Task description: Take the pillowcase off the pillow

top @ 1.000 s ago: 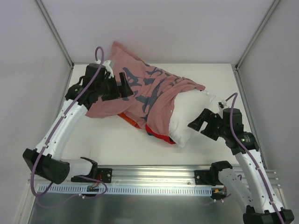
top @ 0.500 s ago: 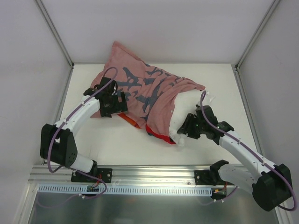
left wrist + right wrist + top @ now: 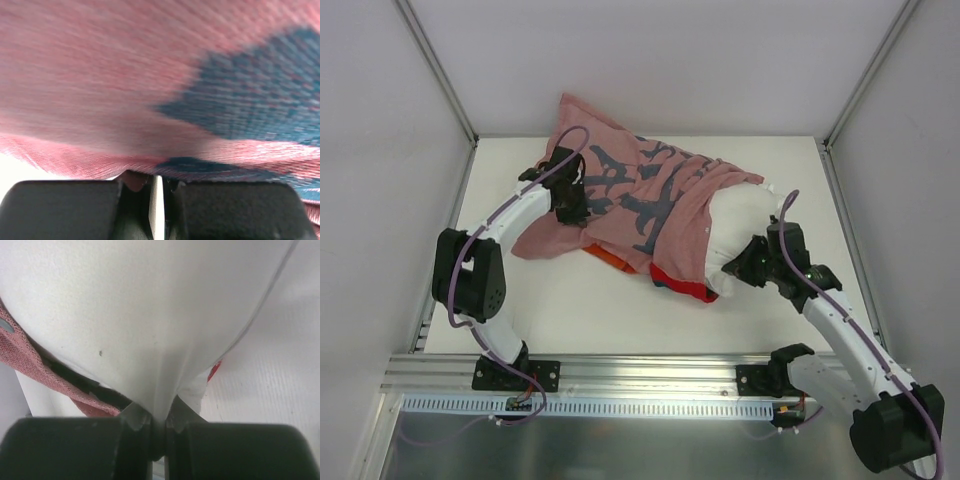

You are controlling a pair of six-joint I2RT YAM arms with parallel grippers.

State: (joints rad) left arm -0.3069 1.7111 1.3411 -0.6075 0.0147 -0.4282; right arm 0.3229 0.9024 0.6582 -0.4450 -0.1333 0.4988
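Since one second ago, both arms are reaching further in: the left gripper (image 3: 571, 196), then spread wide at the left border of the pillowcase (image 3: 632, 198), is now sitting on the fabric with its jaws pressed together, and the right gripper (image 3: 740, 268), then gaping beside the pillow (image 3: 744, 222), is now clamping that cushion's near right end. The pillowcase is lying rumpled across the middle of the white table (image 3: 610, 310), its faded pink woven reverse with dark blue characters facing up and a bright red hem showing along the near edge. It is covering the left part of the pillow, while the plain white, softly stuffed right end is bulging out of the opening. In the left wrist view a fold of coarse-knit pink cloth is being pinched between the black fingers; the picture is blurred, so it appears to be the cover alone, though that is uncertain. In the right wrist view smooth white material is gathering into a tight crease between the closed jaws.
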